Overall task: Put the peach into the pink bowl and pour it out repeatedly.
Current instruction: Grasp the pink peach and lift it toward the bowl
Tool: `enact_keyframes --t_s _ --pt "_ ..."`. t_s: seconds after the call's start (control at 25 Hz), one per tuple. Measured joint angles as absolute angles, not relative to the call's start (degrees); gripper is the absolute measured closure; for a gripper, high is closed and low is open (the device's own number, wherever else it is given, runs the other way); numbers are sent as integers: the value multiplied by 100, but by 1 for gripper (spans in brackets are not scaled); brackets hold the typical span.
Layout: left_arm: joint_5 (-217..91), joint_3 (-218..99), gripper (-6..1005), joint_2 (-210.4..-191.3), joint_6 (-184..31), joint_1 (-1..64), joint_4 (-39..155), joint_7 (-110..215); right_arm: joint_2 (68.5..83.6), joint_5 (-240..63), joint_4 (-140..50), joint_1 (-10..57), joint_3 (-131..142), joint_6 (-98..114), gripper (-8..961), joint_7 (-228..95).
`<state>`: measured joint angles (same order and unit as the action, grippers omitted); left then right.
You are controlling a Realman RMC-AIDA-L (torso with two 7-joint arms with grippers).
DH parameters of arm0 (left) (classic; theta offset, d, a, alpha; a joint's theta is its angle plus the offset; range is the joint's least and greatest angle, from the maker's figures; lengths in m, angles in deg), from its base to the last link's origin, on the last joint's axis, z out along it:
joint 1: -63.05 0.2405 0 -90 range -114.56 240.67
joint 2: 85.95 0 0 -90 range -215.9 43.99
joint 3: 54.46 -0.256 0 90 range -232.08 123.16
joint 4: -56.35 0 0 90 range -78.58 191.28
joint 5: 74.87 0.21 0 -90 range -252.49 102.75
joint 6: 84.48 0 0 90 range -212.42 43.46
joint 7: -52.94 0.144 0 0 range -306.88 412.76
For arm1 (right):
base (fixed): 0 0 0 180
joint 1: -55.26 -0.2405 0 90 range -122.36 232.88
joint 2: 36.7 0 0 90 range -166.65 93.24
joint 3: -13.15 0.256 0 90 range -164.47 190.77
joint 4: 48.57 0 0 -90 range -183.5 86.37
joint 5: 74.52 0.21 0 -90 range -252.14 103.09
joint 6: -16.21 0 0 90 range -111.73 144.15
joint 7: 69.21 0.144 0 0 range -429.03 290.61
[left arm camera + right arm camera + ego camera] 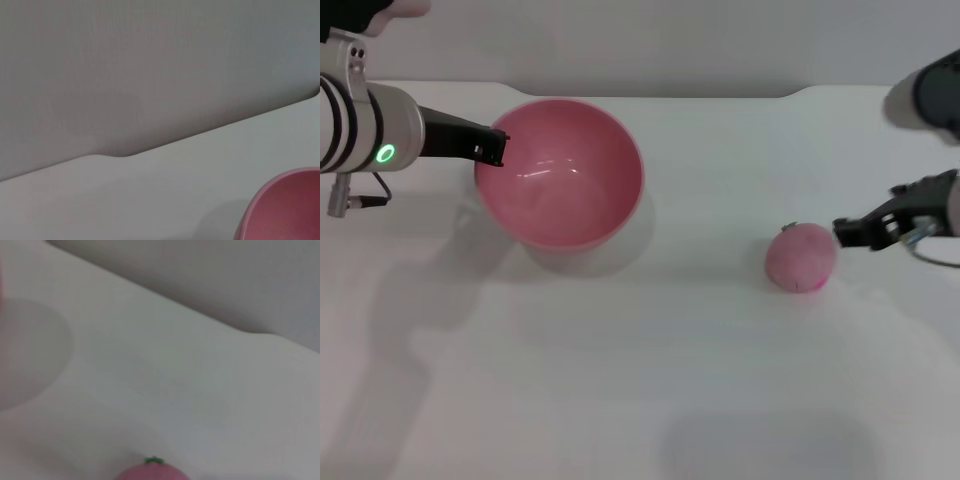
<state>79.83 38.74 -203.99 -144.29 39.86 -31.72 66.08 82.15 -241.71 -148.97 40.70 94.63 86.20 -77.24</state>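
Peach (801, 258) is sitting on the desk (650, 380), well to the right of the bowl (560, 172), outside it; bowl is held up off the desk and empty. Right hand (844, 233) is hovering just beside the peach on the side away from the bowl, fingertips pointing at it, holding nothing; finger gap: cannot tell. Left hand (496, 148) is gripping the bowl's left rim. Right arm is the nearer one for the pick.
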Motion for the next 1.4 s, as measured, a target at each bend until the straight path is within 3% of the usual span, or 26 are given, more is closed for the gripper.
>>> enact_keyframes --t_s 1.4 --pt "7974 3755 954 -20408 -14477 3888 -3241 6639 8207 -23825 -13265 3734 8695 7329 233 -7539"
